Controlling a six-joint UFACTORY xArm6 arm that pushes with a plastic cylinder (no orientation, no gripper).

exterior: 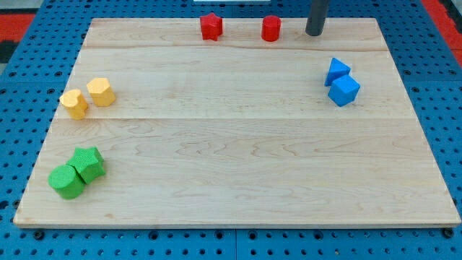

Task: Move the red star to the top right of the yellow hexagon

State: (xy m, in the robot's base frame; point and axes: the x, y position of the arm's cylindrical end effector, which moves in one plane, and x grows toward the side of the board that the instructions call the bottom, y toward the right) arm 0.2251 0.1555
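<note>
The red star (211,27) sits at the top edge of the wooden board (238,159), left of centre. A red cylinder (271,28) stands to its right. My tip (315,33) is at the top edge, right of the red cylinder and well right of the star, touching neither. The yellow hexagon (101,92) lies at the view's left, with a second yellow block (73,103) touching it on its lower left. The star is far up and right of the hexagon.
Two blue blocks, a triangular one (336,70) and a cube (344,90), sit together at the right. Two green blocks (89,163) (66,180) sit together at the lower left. A blue pegboard (433,94) surrounds the board.
</note>
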